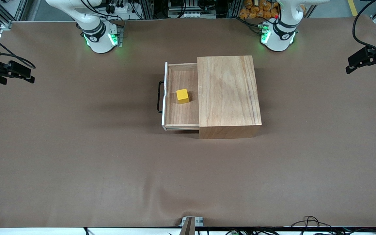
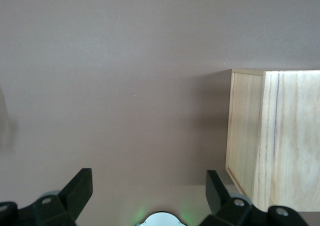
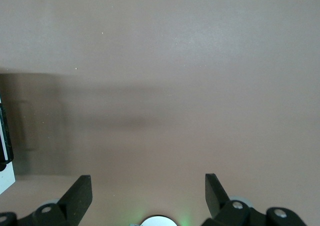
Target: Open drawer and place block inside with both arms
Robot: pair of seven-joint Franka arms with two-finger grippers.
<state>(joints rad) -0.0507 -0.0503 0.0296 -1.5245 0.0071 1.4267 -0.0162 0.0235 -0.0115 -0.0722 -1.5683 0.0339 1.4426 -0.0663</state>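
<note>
The drawer (image 1: 179,112) stands pulled out of the wooden box (image 1: 228,94) toward the right arm's end of the table, its black handle (image 1: 159,97) on the white-edged front. The yellow block (image 1: 182,96) rests on the drawer floor, touched by nothing. My right gripper (image 1: 28,74) hangs open and empty over the right arm's end of the table, well away from the drawer. My left gripper (image 1: 349,64) hangs open and empty over the left arm's end. The left wrist view shows open fingers (image 2: 80,188) over bare table beside the box (image 2: 280,141). The right wrist view shows the right gripper (image 3: 148,183) open, the drawer front (image 3: 4,158) at the frame's edge.
Brown cloth covers the table (image 1: 109,163). The two green-lit arm bases (image 1: 101,37) (image 1: 277,36) stand at the edge farthest from the front camera. Cables and a small mount (image 1: 191,223) lie along the nearest edge.
</note>
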